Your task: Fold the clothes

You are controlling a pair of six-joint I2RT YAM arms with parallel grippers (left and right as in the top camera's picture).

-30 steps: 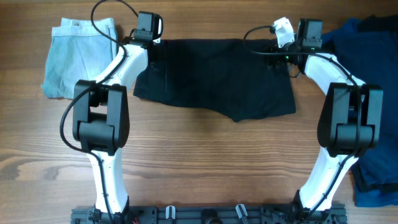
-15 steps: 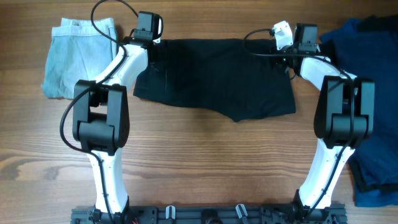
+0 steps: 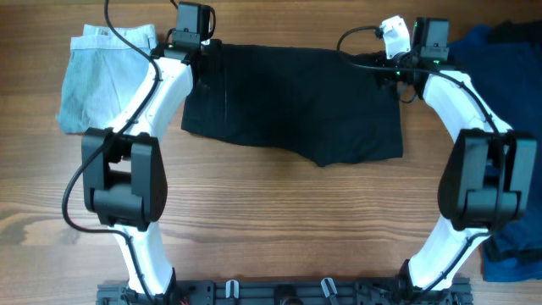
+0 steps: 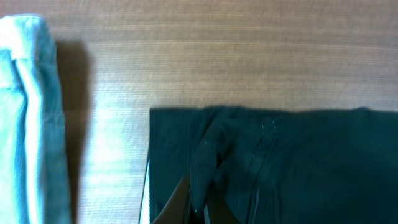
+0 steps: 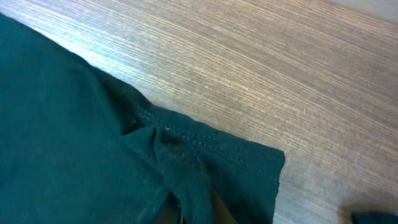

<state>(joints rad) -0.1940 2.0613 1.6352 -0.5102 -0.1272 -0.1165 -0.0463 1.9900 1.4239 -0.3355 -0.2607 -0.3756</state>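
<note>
At the table's centre, toward twelve o'clock, lies the black garment (image 3: 292, 102), spread flat. The left gripper (image 4: 198, 202) pinches a tuck of hem at its ten o'clock corner and the right gripper (image 5: 186, 208) does the same at two o'clock, likely so that edge lifts evenly for a fold. A folded pale garment (image 3: 102, 76) sits at nine and a blue pile (image 3: 518, 246) at three.

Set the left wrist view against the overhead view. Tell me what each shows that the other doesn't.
Left wrist only: the left gripper pinching a raised fold of the black shorts, and the stitching along their edge. Overhead only: the right gripper at the shorts' other top corner, the shorts' whole outline, and dark blue clothes at the right. Both: the shorts, the pale green garment and the wooden table.
</note>
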